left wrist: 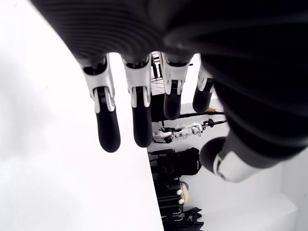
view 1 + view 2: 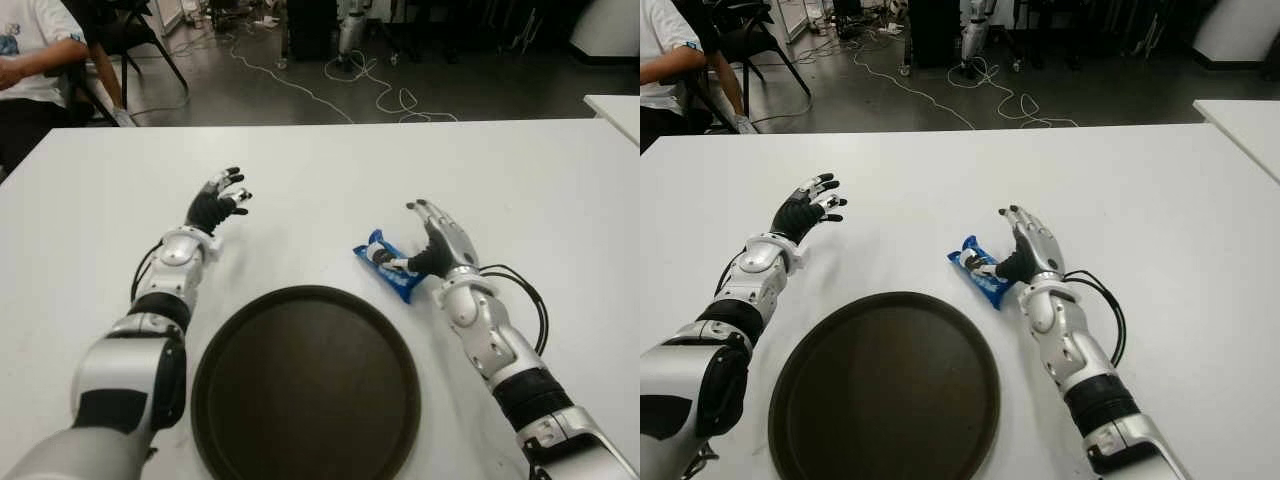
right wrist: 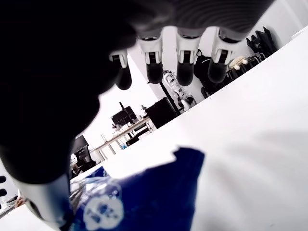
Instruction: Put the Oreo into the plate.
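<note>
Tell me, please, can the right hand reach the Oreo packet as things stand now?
Probably yes. The right hand is already at the blue Oreo packet on the white table, thumb at the wrapper and fingers open above it. Nothing lies between them; the dark plate sits clear, nearer the robot.

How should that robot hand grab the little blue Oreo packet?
Probably across the narrow middle of the Oreo packet, coming down from above. It lies flat and slantwise on the table beyond the plate, so only its long edges offer purchase. The right hand, open, is right beside it; the left hand is idle, farther left.
</note>
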